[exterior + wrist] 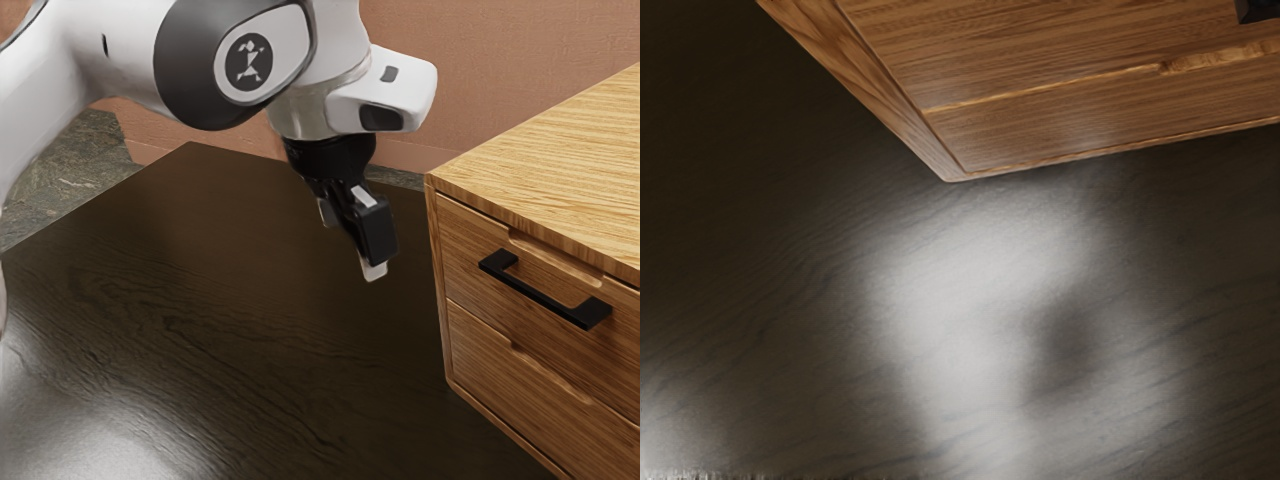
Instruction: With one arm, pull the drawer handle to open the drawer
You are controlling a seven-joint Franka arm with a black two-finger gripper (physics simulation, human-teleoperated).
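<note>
Both drawers (472,238) closed; tool (368,262) hangs near handle (545,290).

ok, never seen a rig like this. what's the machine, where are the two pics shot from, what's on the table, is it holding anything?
It is a simulated white robot arm ending in a black pincer. The exterior view comes from a camera beside the arm; the wrist view from one on its hand, looking at the dark table and a lower corner of the wooden cabinet. The cabinet stands on the table at the exterior view's right; its upper drawer looks shut and has a black bar handle. The pincer hangs apart from the handle, holding nothing.
</note>
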